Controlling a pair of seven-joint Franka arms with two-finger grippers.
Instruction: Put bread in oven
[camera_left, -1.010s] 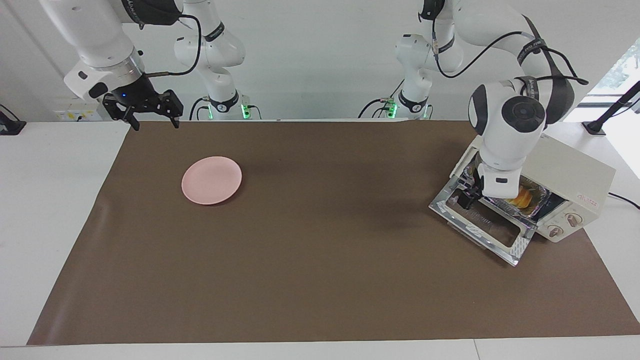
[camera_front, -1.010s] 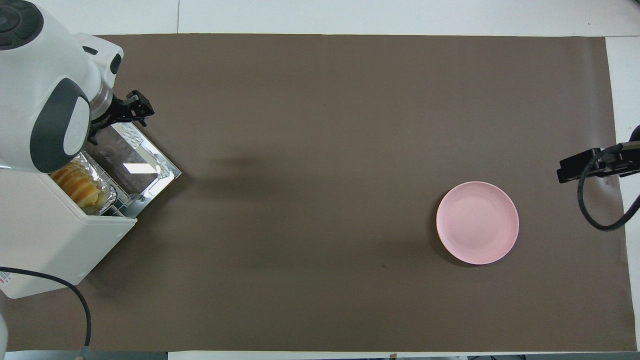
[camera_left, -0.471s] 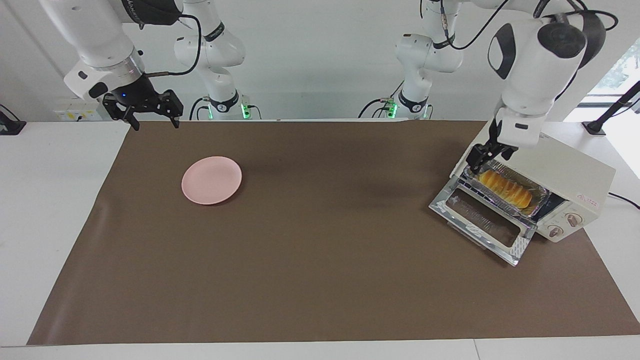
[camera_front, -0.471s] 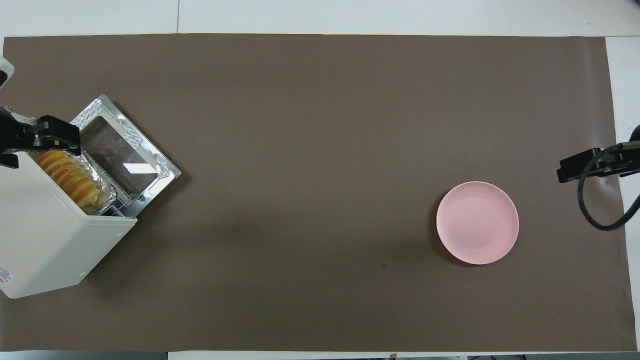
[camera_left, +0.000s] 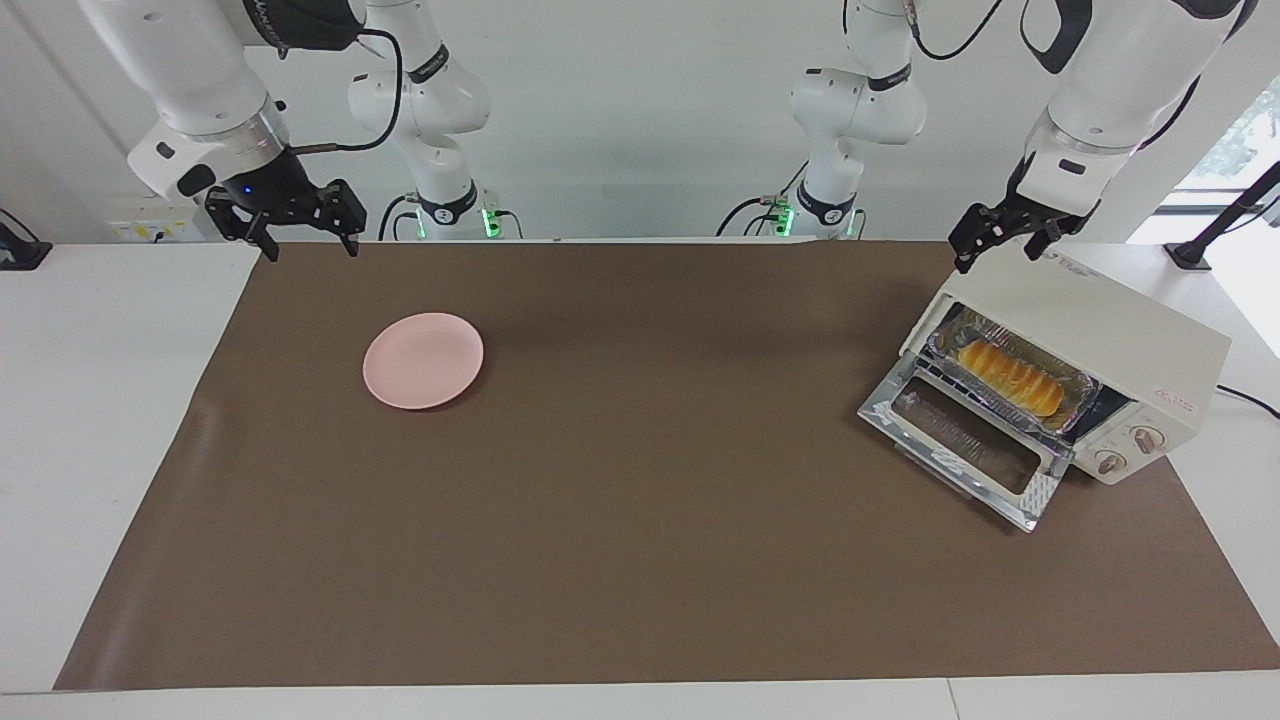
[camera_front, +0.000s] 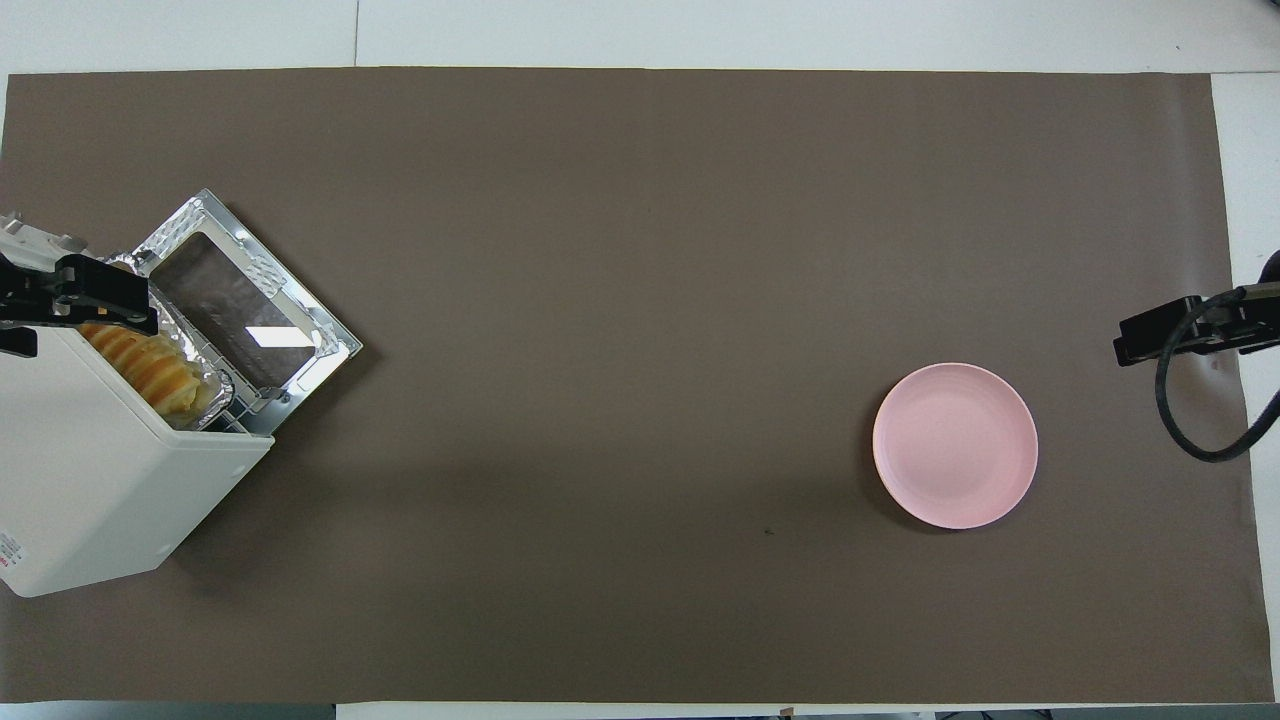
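Your ridged golden bread loaf (camera_left: 1010, 377) lies in the cream-white toaster oven (camera_left: 1110, 350), door down. Left gripper (camera_left: 995, 240) released above it; right gripper (camera_left: 300, 222), released, waits at the pink round plate's (camera_left: 423, 360) eleven o'clock.

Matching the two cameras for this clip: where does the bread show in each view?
Facing view: the bread lies in the foil tray inside the open oven, at the picture's right.
Overhead view: bread at the left edge, in the oven's mouth.
Shared landmark: the pink plate.
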